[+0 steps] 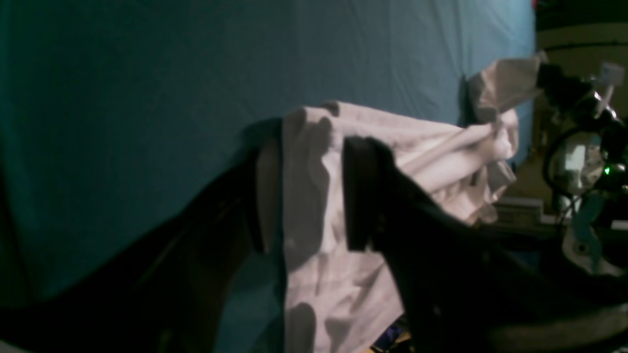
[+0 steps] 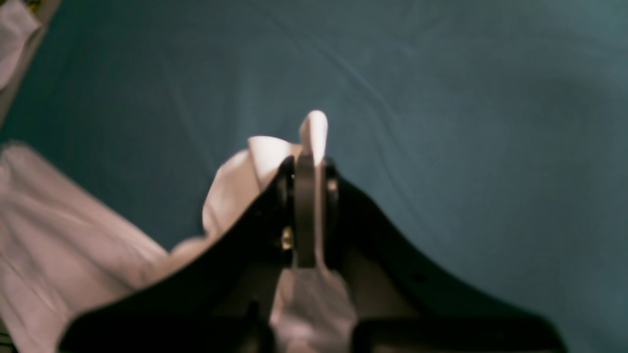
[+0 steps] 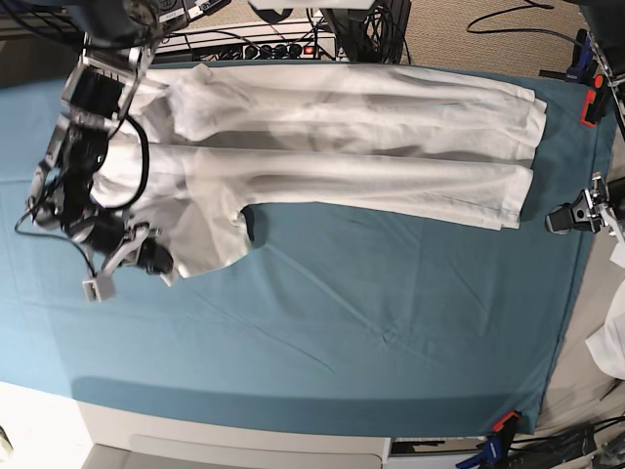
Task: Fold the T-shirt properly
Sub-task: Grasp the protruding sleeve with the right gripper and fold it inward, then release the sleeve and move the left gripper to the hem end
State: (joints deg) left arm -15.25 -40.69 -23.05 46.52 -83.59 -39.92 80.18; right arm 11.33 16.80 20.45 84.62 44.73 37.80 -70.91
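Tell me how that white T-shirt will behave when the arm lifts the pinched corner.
Probably floppy: the T-shirt already bunches and droops around the right gripper, shut on a fold. It looks thin and light, so the rest should trail and drag over the teal cloth, likely wrinkling rather than sliding flat.

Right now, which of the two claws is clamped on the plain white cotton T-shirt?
The right claw, shut on a fold of the T-shirt; the left claw stands open.

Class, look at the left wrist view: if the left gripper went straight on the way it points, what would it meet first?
Most likely the T-shirt: the left gripper stands open and the white fabric already lies between its fingers. Beyond it is only the teal cloth. Depth is hard to judge here.
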